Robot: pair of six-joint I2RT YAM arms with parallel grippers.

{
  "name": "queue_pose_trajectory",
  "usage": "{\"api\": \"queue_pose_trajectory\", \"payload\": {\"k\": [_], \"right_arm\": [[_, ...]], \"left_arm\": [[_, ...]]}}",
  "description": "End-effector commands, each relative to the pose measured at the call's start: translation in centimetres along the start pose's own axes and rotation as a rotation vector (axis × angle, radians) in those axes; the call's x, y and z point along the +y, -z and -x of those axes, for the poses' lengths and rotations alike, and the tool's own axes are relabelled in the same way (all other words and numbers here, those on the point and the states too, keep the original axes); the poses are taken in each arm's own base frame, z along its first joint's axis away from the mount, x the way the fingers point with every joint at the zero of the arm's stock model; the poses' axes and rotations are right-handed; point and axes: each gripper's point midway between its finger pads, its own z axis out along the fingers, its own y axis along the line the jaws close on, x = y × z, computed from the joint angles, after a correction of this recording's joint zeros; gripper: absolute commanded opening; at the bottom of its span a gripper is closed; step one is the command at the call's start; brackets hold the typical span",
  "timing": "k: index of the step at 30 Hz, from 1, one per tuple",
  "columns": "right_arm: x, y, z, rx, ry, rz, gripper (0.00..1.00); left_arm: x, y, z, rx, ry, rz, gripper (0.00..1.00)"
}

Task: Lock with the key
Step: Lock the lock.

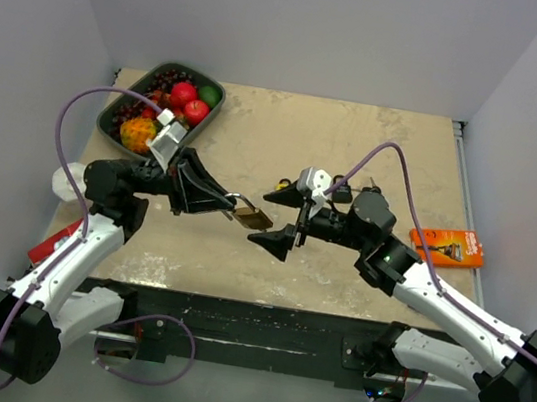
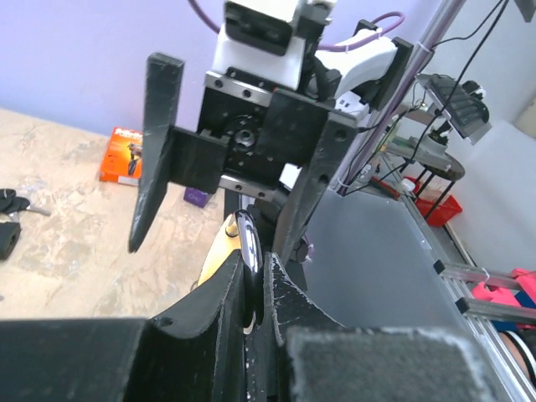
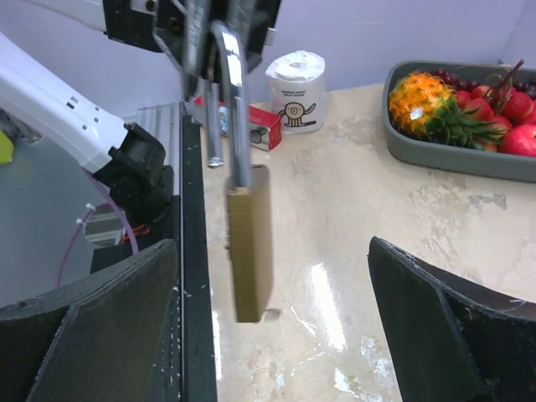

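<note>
My left gripper (image 1: 231, 201) is shut on the steel shackle (image 2: 245, 243) of a brass padlock (image 1: 252, 217) and holds it in the air above the table's middle. In the right wrist view the padlock (image 3: 249, 243) hangs upright by its shackle (image 3: 234, 92). My right gripper (image 1: 279, 219) is open and empty, its fingers (image 3: 109, 318) standing wide on either side of the padlock body without touching it. Small black key-like items (image 2: 8, 203) lie on the table at the far side, behind the right arm (image 1: 341, 188). No key shows in either gripper.
A grey tray (image 1: 212, 110) of fruit stands at the back left and also shows in the right wrist view (image 3: 435, 152). A paper roll (image 3: 299, 90) and a red box (image 3: 256, 126) are at the left edge. An orange package (image 1: 447, 246) lies at the right edge.
</note>
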Motion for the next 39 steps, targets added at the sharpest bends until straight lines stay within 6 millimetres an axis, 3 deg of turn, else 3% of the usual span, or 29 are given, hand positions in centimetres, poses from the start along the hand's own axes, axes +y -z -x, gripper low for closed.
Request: {"api": "queue_pose_trajectory", "payload": {"k": [1,6,11,14,15,17,18,19,20,21,22,23,24,25,26,27,28,31,39], "right_arm": [[0.0,-0.9,2.5,-0.096,0.032,0.026,0.99],[1.2,-2.2,2.8,-0.115,0.017,0.140,0.97],[1.0,-2.8,2.3,-0.116,0.016,0.144,0.81],[1.1,-2.9,2.6,-0.113,0.019,0.150,0.44],[1.1,-2.8,2.5,-0.105,0.020,0.154,0.20],[1.2,-2.7,3.1,-0.107,0.035,0.148,0.00],[1.0,-2.5,3.4,-0.107,0.043,0.134,0.00],[1.0,-2.4,3.2,-0.085,0.037,0.132,0.00],[1.0,-2.2,3.1,-0.074,0.053,0.126,0.00],[1.0,-1.9,2.7,-0.047,0.046,0.121,0.00],[1.0,-1.7,2.8,-0.039,0.049,0.113,0.00],[1.0,-1.6,2.6,-0.024,0.057,0.112,0.00],[1.1,-1.3,1.4,0.029,0.030,0.110,0.00],[1.0,-1.1,1.4,0.044,0.059,0.112,0.00],[1.0,-1.1,1.1,0.065,0.077,0.117,0.00],[1.1,-0.8,0.1,0.114,0.056,0.121,0.00],[1.1,-0.9,0.0,0.136,0.051,0.127,0.00],[1.1,-0.8,-0.7,0.185,0.048,0.140,0.00],[0.5,-1.5,-1.8,0.252,0.046,0.150,0.00]], "left_arm": [[-3.2,-0.4,4.1,-0.106,-0.130,-0.053,0.00],[-3.2,-0.5,4.4,-0.113,-0.128,-0.052,0.00],[-3.3,-0.5,4.4,-0.111,-0.132,-0.055,0.00],[-3.1,-0.4,4.1,-0.111,-0.121,-0.048,0.00],[-3.0,-0.4,3.8,-0.108,-0.124,-0.045,0.00],[-2.7,-0.3,3.2,-0.081,-0.111,-0.038,0.00],[-2.1,-0.2,2.8,-0.061,-0.163,-0.028,0.03],[-1.7,-0.2,2.3,-0.025,-0.181,-0.024,0.17],[-0.5,0.1,0.8,0.025,-0.064,0.026,0.36],[0.3,0.1,1.5,0.055,-0.273,0.037,0.46],[1.0,0.2,1.3,0.090,-0.330,0.062,0.53],[2.0,1.1,-1.7,0.179,-0.178,0.119,0.66],[2.5,1.2,-0.5,0.216,-0.411,0.112,0.70],[2.6,2.1,-2.6,0.287,-0.316,0.134,0.76],[3.4,2.4,-3.3,0.332,-0.323,0.135,0.85],[3.7,2.4,-2.4,0.365,-0.475,0.108,0.90],[3.4,3.0,-3.8,0.413,-0.407,0.104,0.91],[3.7,3.0,-4.6,0.463,-0.424,0.062,0.92],[2.7,0.1,-6.6,0.487,-0.366,-0.015,0.79]]}}
